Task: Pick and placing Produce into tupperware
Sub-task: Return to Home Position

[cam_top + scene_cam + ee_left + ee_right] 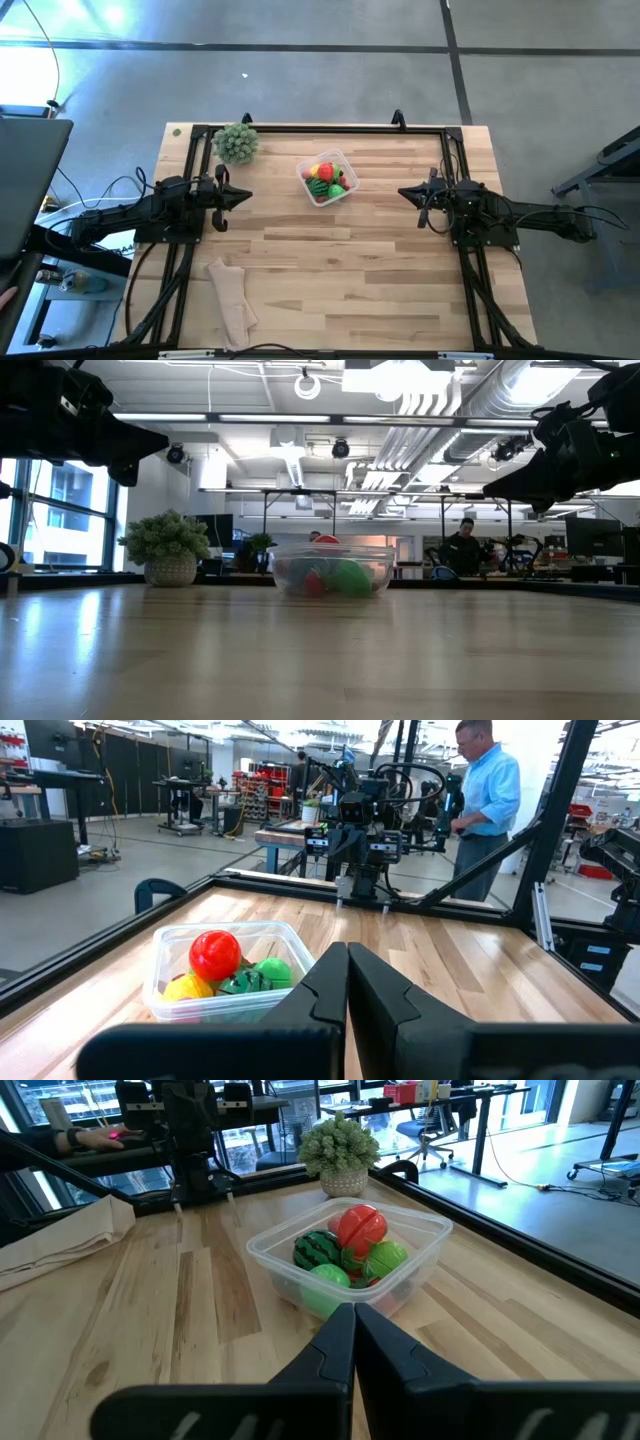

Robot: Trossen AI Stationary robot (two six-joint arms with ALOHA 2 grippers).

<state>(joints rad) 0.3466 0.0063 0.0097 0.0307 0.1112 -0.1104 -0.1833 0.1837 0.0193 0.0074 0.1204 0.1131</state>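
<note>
The clear square tupperware stands on the table at the far middle, its base on the wood. In it lie the toy produce: a red fruit, a striped green watermelon ball, green pieces and a yellow one. My left gripper is shut and empty, raised above the table, left of the tupperware. My right gripper is shut and empty, raised, right of the tupperware. Both fingertips point at the tupperware.
A pale-green leafy ball in a pot stands at the far left. A beige cloth lies near the front left. A black frame runs along the table's edges. A person stands beyond the table's right side.
</note>
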